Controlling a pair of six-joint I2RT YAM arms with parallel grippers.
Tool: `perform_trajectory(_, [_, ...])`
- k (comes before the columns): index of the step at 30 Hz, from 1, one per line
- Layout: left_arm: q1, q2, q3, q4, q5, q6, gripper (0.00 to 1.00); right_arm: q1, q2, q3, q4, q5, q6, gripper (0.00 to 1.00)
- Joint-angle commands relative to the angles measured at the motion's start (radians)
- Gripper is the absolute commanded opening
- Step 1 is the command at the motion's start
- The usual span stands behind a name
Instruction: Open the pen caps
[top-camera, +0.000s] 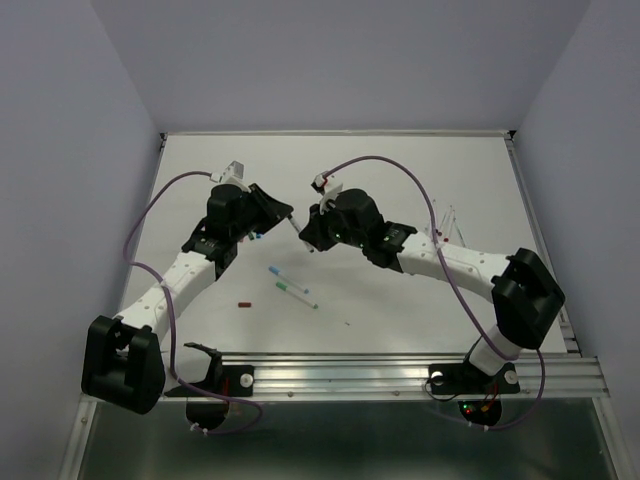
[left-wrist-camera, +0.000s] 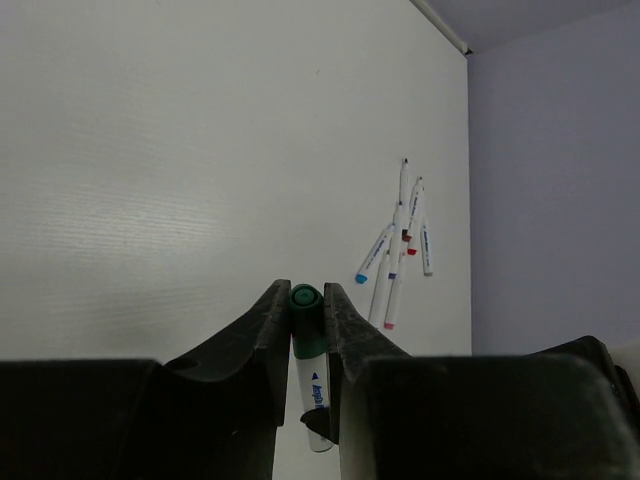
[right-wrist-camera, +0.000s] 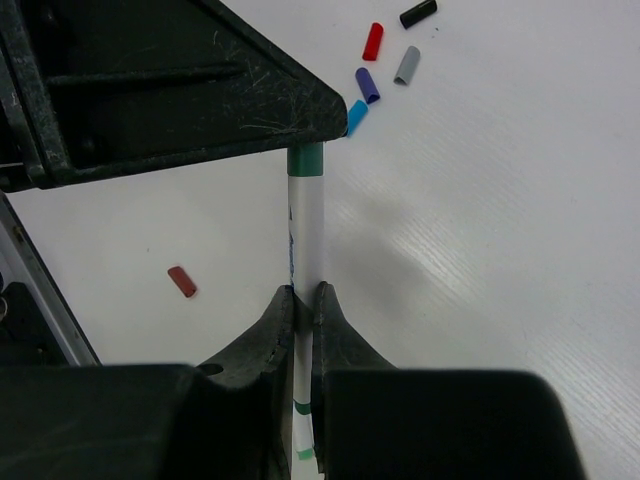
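Your left gripper (left-wrist-camera: 306, 293) is clamped on the green cap (left-wrist-camera: 306, 325). Your right gripper (right-wrist-camera: 304, 298) is clamped on the same pen's barrel (right-wrist-camera: 304, 225), with the cap seated. Lying loose on the table (right-wrist-camera: 500, 220): red cap (right-wrist-camera: 372, 41), purple cap (right-wrist-camera: 367, 85), grey cap (right-wrist-camera: 407, 65), black cap (right-wrist-camera: 418, 13), blue cap (right-wrist-camera: 357, 117), dark red cap (right-wrist-camera: 182, 281).

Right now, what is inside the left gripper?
The left gripper is shut on a green pen cap. The white barrel runs below it; the barrel's far end is in view.
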Motion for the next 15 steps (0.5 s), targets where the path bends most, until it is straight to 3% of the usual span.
perform_trajectory(1, [-0.007, -0.006, 0.035, 0.019, -0.010, 0.030, 0.00, 0.005, 0.003, 0.067, 0.050, -0.009, 0.014, 0.01])
perform_trajectory(9, [0.022, -0.014, 0.120, -0.002, -0.191, 0.065, 0.00, 0.005, -0.037, -0.017, -0.051, -0.196, -0.059, 0.01])
perform_trajectory(10, [0.039, 0.003, 0.152, -0.002, -0.203, 0.063, 0.00, 0.005, -0.054, -0.063, -0.063, -0.279, -0.079, 0.01])
perform_trajectory(15, [0.105, 0.087, 0.246, 0.009, -0.270, 0.037, 0.00, 0.097, -0.117, -0.235, -0.022, -0.388, -0.067, 0.01])
